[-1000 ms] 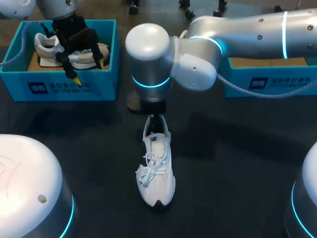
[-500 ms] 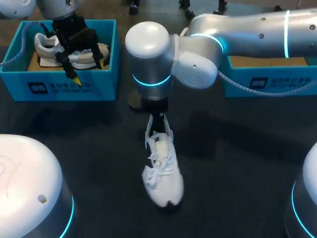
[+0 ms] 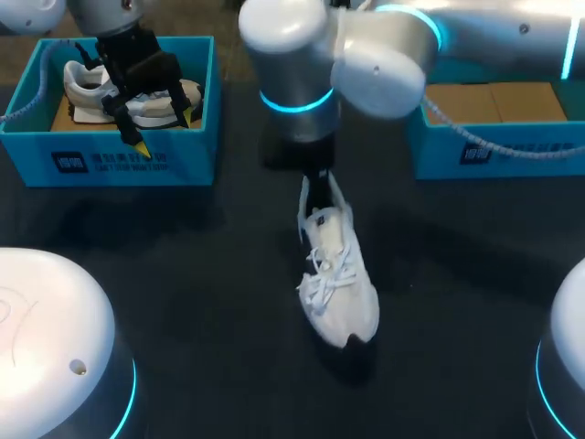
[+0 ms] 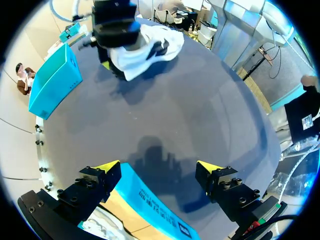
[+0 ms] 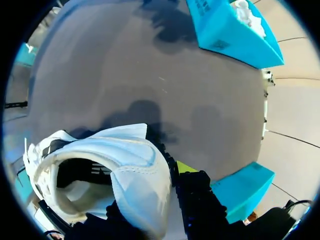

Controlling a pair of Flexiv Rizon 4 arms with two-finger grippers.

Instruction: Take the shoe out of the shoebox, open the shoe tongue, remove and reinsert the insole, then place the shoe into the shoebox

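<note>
Two blue shoeboxes, two shoes and two arms are showing. At the far left, the left shoebox (image 3: 110, 163) is standing near the table's far edge, and a pale shoe (image 3: 87, 87) is lying inside it. The left gripper (image 3: 164, 131) is hanging over this box with its yellow-tipped fingers spread wide and holding nothing. In the left wrist view, the box's front wall is lying under the gap between them.

In the middle, the right arm (image 3: 366, 55) is reaching in from the right side. The right gripper (image 3: 317, 194) is pinching the white shoe (image 3: 338, 283) at its heel rim. The shoe is hanging over the dark table (image 3: 183, 274) with its toe pointing toward the near edge and a little to the right. I cannot tell whether the toe is touching the table. At the far right, the right shoebox (image 3: 494, 151) is standing with only its brown bottom showing.

Compared with a second ago, the right arm and the white shoe are sitting further right and closer to the right shoebox, and the shoe's toe is turned more to the right. The left arm is in the same place.

Open dark table is lying in front of both boxes and on both sides of the white shoe. The arms' two pale bases are filling the near corners.
</note>
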